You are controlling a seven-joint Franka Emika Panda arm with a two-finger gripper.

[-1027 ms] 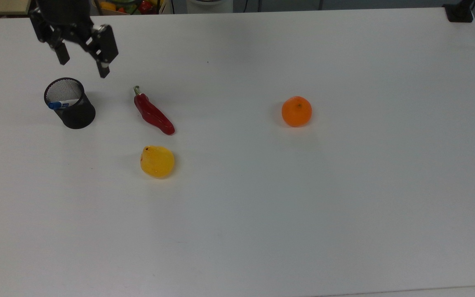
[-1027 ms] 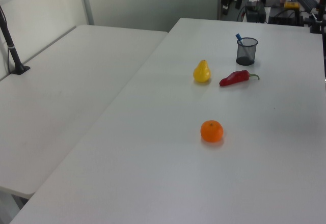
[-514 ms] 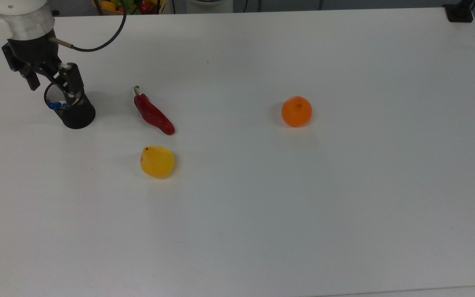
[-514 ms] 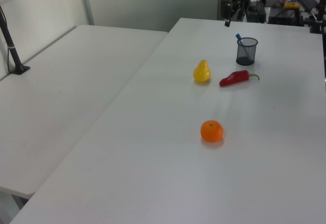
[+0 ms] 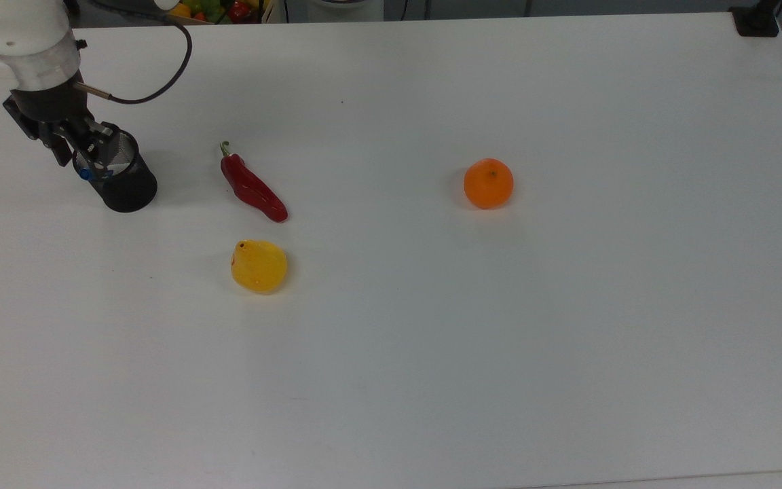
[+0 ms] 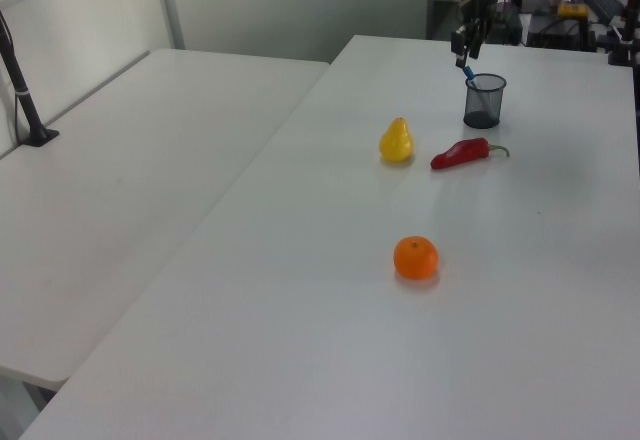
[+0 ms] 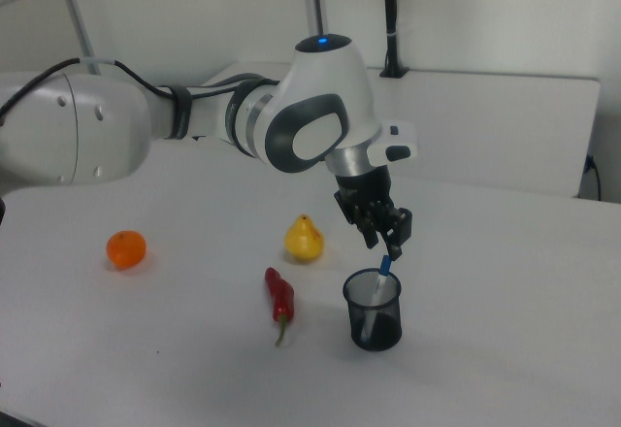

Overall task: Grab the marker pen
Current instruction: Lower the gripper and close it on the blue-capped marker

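Note:
The marker pen (image 7: 384, 274) stands tilted in a black mesh cup (image 7: 373, 312), and its blue cap pokes above the rim. In the top view the blue cap (image 5: 84, 174) shows at the top view's left side of the cup (image 5: 123, 182). My gripper (image 7: 385, 244) hangs just over the cap, open, with a finger on each side of the tip. From above, the gripper (image 5: 81, 159) covers the cup's mouth. In the left view the gripper (image 6: 466, 52) sits directly above the marker (image 6: 468, 73) and cup (image 6: 484, 101). The marker's lower barrel shows through the mesh.
A red chili (image 5: 252, 187) lies to the top view's right of the cup, with a yellow pear (image 5: 258, 266) in front of it. An orange (image 5: 488, 183) sits further right. The white table (image 5: 499, 339) stretches wide around them.
The gripper came from behind and right of the cup in the top view, moved over the cup's mouth and dropped to just above the marker's cap. The marker and cup have not moved.

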